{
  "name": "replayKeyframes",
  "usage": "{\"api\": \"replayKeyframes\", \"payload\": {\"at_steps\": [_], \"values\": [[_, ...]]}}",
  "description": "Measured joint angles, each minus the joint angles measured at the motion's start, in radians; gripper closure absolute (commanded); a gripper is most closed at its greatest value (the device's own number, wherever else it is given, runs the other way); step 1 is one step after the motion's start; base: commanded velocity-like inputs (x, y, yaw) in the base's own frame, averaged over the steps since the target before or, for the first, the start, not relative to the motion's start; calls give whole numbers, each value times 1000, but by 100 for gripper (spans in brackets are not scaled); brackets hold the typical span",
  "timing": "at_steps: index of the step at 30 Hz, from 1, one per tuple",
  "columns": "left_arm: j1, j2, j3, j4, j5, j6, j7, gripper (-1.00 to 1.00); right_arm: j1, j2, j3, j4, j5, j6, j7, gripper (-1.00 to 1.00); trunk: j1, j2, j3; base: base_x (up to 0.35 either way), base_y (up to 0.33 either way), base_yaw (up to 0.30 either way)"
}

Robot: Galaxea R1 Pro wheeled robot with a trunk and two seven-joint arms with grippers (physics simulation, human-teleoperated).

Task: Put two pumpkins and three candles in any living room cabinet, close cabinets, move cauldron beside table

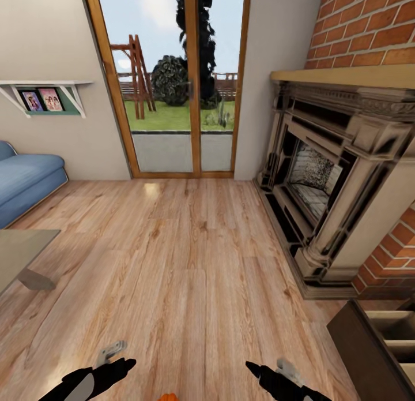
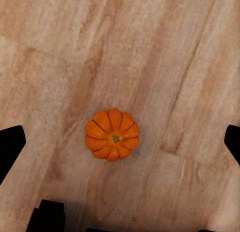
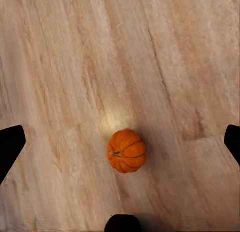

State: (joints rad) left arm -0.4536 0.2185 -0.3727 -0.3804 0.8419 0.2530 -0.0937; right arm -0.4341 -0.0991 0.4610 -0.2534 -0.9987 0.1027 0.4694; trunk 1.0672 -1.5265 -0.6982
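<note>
My left claw spread wide, holding nothing, hung over floor. My right claw likewise wide, empty. Pumpkin upright on planks, centre frame between my left fingers, stem up; likely lined up for top-down pick. Head view: orange sliver at bottom edge between both arms. Cabinet lower right, standing open, pale insides ready to receive. Worktop corner at left edge. Fireplace right. No readable writing anywhere.
</note>
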Motion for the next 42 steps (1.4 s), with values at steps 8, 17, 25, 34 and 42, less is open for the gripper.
{"api": "replayKeyframes", "payload": {"at_steps": [8, 17, 25, 34, 42], "values": [[0, 1, -2, 1, 0, -24, -6, -100, 0, 5, -8, -687, 49, 287, -457, -100, 31, -56, -25, 0, 0, 0], [0, 4, 0, 1, 2, -27, -36, -100, 1, 11, -12, -1084, 60, 405, -894, -100, 65, -119, -53, 0, 0, 0], [0, 4, 0, 1, 5, -26, -80, -100, 1, 11, -12, -1218, 46, 438, -935, -100, 96, -175, -78, 0, 0, 0], [0, 12, 2, 2, 12, -25, -88, -100, 1, 10, -11, -1249, 42, 443, -930, -100, 130, -238, -107, 0, 0, 0], [0, 19, 10, 2, 19, -22, -89, -100, 1, 11, -9, -1257, 41, 444, -929, -100, 161, -294, -132, 0, 0, 0]]}}
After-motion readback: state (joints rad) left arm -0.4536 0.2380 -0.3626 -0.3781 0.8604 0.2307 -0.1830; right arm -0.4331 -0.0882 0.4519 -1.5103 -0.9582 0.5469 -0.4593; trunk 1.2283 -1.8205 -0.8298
